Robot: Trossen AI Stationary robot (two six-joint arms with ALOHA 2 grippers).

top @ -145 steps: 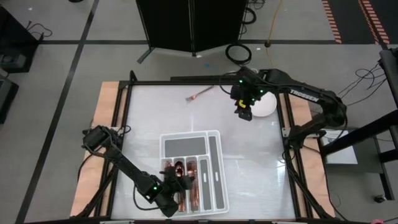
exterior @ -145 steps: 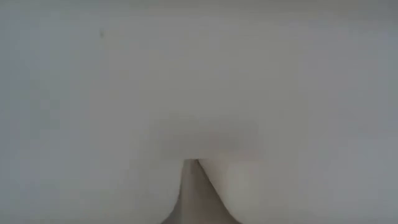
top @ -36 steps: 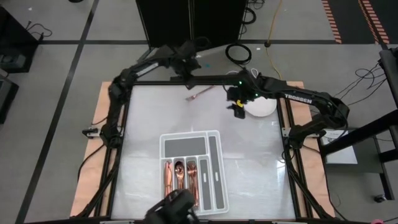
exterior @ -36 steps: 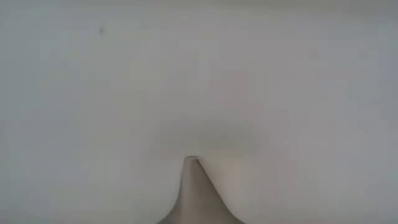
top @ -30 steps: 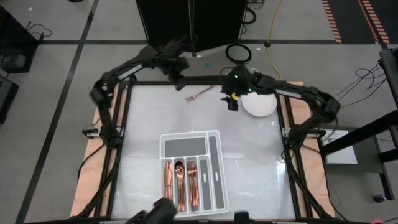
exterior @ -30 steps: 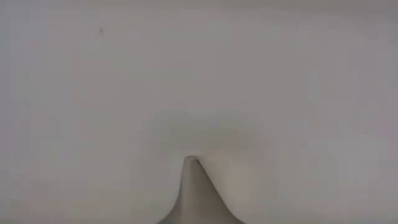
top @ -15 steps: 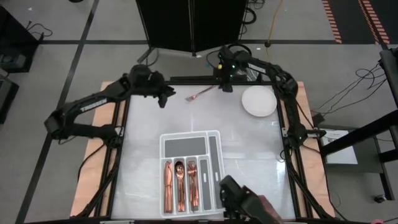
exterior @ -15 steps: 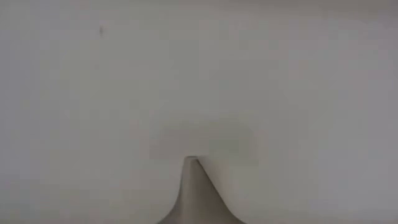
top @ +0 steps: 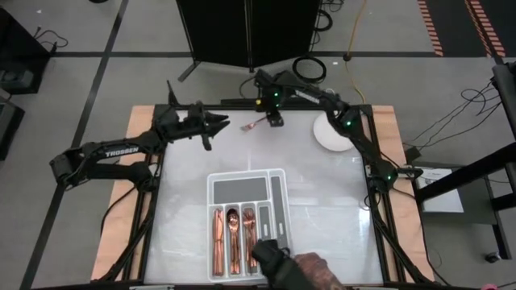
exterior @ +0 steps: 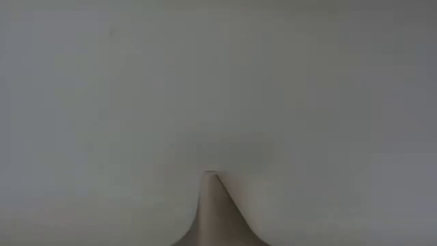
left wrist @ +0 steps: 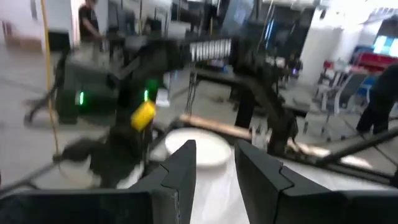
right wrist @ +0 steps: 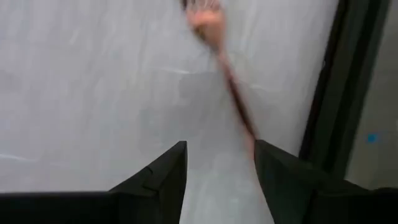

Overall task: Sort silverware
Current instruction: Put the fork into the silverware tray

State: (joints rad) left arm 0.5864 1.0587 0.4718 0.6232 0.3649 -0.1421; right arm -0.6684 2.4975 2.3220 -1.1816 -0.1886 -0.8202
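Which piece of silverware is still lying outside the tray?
The lone fork at the table's far edge, just by the right end effector. All the other copper pieces lie in the white tray's compartments.

low view: a grey blur with a brown tapered shape at the bottom centre; nothing on the table can be told. right wrist view: the slim copper fork (right wrist: 227, 74) is motion-blurred, its tines cut off by the frame edge. high view: the white divided tray (top: 282, 179) has its near corner hidden by a dark object at the frame's bottom.
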